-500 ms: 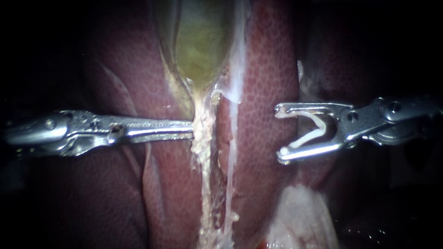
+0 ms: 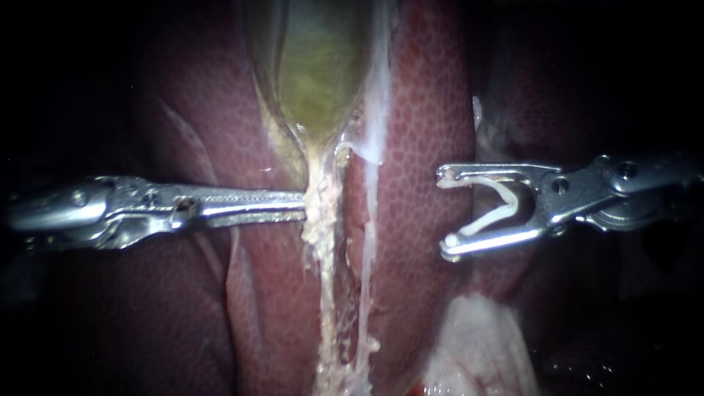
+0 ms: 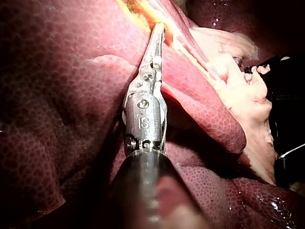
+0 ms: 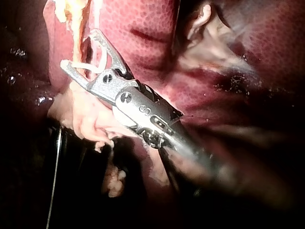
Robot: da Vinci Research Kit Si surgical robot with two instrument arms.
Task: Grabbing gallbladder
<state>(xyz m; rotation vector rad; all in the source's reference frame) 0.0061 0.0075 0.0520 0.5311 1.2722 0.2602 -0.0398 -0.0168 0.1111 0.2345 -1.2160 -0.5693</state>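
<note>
The green-yellow gallbladder (image 2: 319,73) hangs between lobes of dark red liver (image 2: 425,132) and narrows into a pale frayed neck (image 2: 323,220). My left instrument (image 2: 304,205) comes in level from the left, and its jaws lie together, pinching the edge of that neck. In the left wrist view the left instrument (image 3: 159,28) has its tips buried in yellow tissue. My right instrument (image 2: 444,209) stands off to the right over the liver, apart from the gallbladder. Its jaws stand wide and carry a white V-shaped clip (image 2: 499,198). The right wrist view shows the right instrument (image 4: 78,47) holding the clip (image 4: 88,67).
A thin whitish membrane (image 2: 374,110) runs down the gallbladder's right side. Pale fatty tissue (image 2: 477,345) lies below the right instrument. Liver lobes close in on both sides of the neck.
My left instrument's tip has drawn very slightly left and up, taking the pale neck tissue with it. The right instrument has not moved.
</note>
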